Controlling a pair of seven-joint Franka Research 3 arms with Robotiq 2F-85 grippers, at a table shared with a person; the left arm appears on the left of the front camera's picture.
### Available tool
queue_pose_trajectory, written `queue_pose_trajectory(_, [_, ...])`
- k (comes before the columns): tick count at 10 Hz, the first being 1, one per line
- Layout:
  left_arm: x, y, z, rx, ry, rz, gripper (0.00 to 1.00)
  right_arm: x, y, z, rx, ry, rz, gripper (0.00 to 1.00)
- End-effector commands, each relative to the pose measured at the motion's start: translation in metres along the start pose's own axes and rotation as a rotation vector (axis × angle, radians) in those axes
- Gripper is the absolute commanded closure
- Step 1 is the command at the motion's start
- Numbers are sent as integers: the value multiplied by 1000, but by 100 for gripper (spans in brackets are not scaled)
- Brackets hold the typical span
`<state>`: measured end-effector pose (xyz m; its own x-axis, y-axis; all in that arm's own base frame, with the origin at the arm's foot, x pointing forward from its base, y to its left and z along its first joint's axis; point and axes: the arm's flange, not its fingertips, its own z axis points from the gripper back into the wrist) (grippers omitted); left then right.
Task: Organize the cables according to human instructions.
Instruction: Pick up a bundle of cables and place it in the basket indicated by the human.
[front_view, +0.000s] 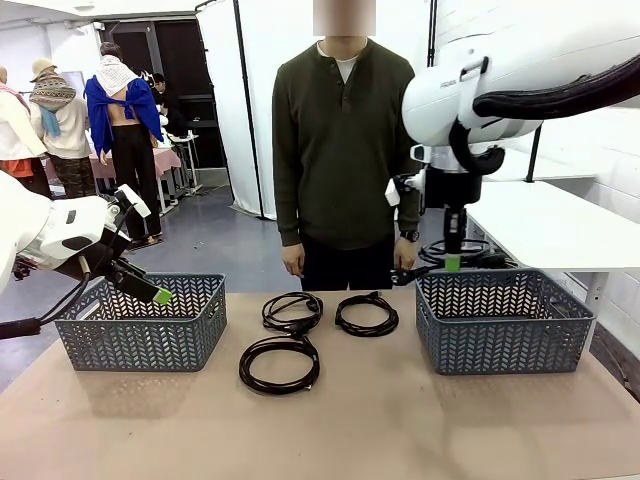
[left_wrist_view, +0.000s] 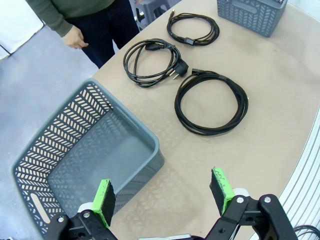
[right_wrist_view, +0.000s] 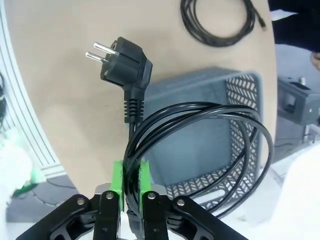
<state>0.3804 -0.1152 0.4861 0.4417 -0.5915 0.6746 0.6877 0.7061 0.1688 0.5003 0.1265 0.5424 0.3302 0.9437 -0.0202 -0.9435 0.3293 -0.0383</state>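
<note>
I've got R gripper (right_wrist_view: 130, 176) clamped on a cable (right_wrist_view: 200, 111) over R basket (front_view: 500, 325) — plug (right_wrist_view: 122, 60) points away from fingers (right_wrist_view: 117, 177), coil's near end hidden behind them. L gripper (left_wrist_view: 162, 192) apart — other cables (left_wrist_view: 212, 131) flat mid-table (front_view: 400, 420).

The cables (front_view: 279, 364) are black, the table (front_view: 420, 430) tan, the baskets (front_view: 495, 325) grey (herringbone-patterned walls), the pads (left_wrist_view: 103, 200) green.

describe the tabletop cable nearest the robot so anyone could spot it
On the tan table, between the two grey plastic lattice baskets, lie three coiled black cables. It is the front coil, alone on the robot's side; the other two sit together nearer the person.
</note>
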Motion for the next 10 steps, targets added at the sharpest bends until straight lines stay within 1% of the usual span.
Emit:
queue_pose_trajectory(1, [0,1,-1,1,-2,16,0,-28,-6,-13,-41,13,68,100])
queue_pose_trajectory(2, [0,1,-1,1,-2,16,0,-42,-16,-20,-49,15,81,100])
queue_pose_trajectory(4, [0,1,-1,1,-2,16,0,-59,-34,-29,-47,3,80,100])
queue_pose_trajectory(5, [0,1,-1,1,-2,16,0,-64,-42,-34,-48,-8,71,100])
queue_pose_trajectory(7, [0,1,-1,1,-2,16,0,-74,-55,-47,-58,-14,97,100])
queue_pose_trajectory(10, [0,1,-1,1,-2,16,0,-76,-68,-61,-61,-24,139,100])
